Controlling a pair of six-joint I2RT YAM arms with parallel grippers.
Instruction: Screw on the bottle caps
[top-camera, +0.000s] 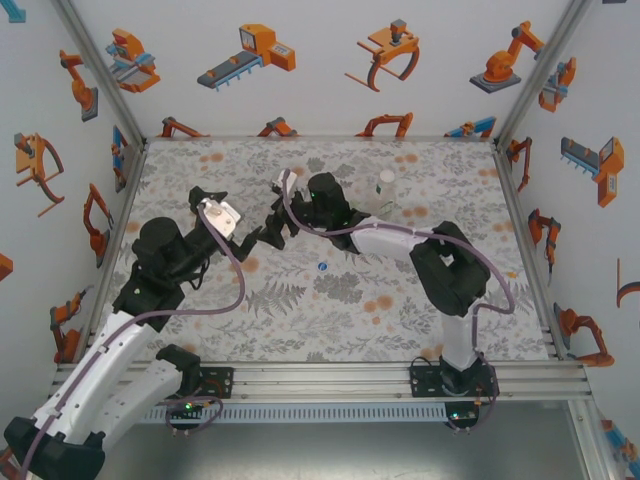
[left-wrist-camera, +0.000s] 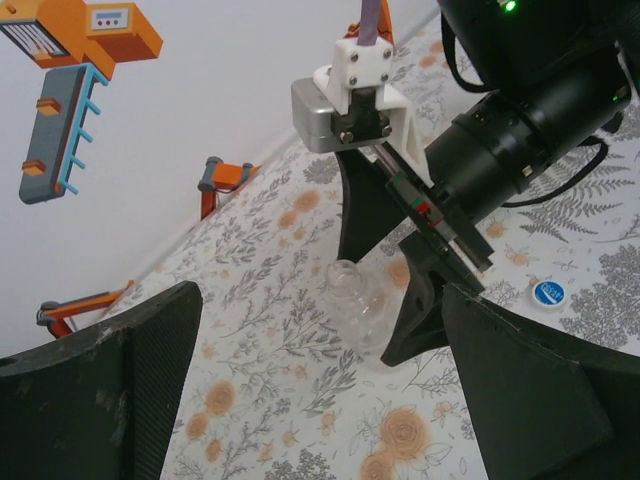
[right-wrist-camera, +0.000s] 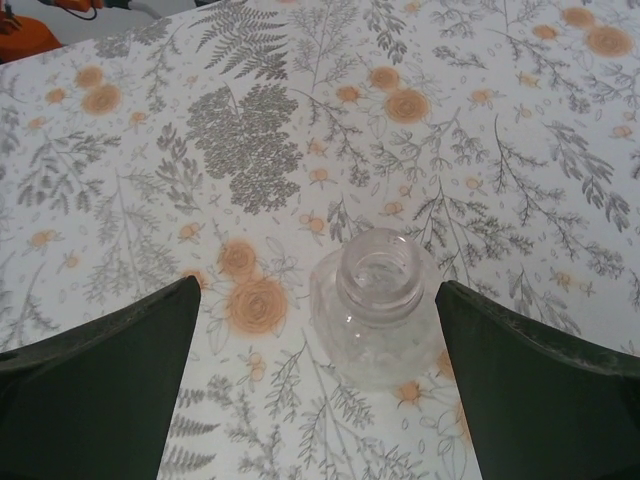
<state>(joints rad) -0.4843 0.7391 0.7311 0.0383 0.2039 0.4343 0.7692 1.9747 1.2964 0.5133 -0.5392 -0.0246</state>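
A small colourless bottle (right-wrist-camera: 378, 310) stands upright on the flowered table, its threaded neck bare. My right gripper (right-wrist-camera: 318, 290) is open well above the table, not around the bottle. From the left wrist view the same bottle (left-wrist-camera: 365, 312) only appears between the right gripper's dark fingers (left-wrist-camera: 362, 210). My left gripper (left-wrist-camera: 320, 296) is open just in front of it with nothing between its fingers. The blue cap (top-camera: 322, 266) lies flat on the table near the middle, and it is the blue cap (left-wrist-camera: 548, 291) to the right of the bottle.
Another see-through bottle (top-camera: 386, 190) with a pale top stands upright at the back, right of my right gripper (top-camera: 281, 212). White walls with robot pictures close the table (top-camera: 300, 330) on three sides. The two arms meet left of centre.
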